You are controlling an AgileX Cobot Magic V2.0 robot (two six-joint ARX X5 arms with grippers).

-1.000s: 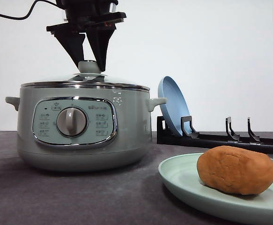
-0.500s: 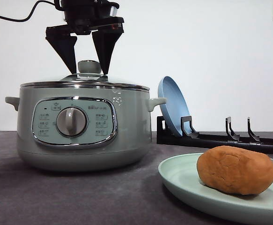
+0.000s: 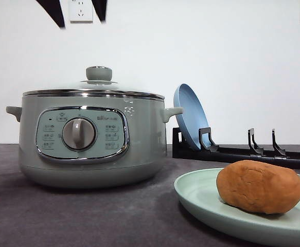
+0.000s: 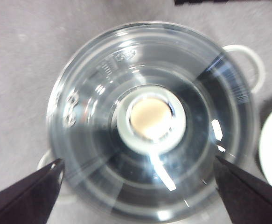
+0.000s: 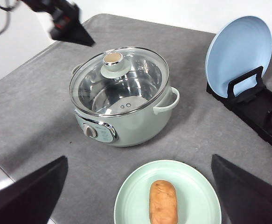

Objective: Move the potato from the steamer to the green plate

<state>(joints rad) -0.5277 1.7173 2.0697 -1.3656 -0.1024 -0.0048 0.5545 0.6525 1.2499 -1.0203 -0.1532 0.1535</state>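
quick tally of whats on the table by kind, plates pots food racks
plates: 3, the green plate, the blue plate and the pink plate
pots: 1, the steamer with its lid on
food: 1, the potato on the green plate
racks: 1, the black rack holding the blue plate
total: 6

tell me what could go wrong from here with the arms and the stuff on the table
Little looks at stake: the potato already lies on the green plate. It is rounded and loose, so a bump to the plate could roll it toward the rim. The open left gripper hangs above the lid of the steamer; a careless descent could knock its knob. The blue plate stands on edge in its rack; a sweeping arm might tip it.
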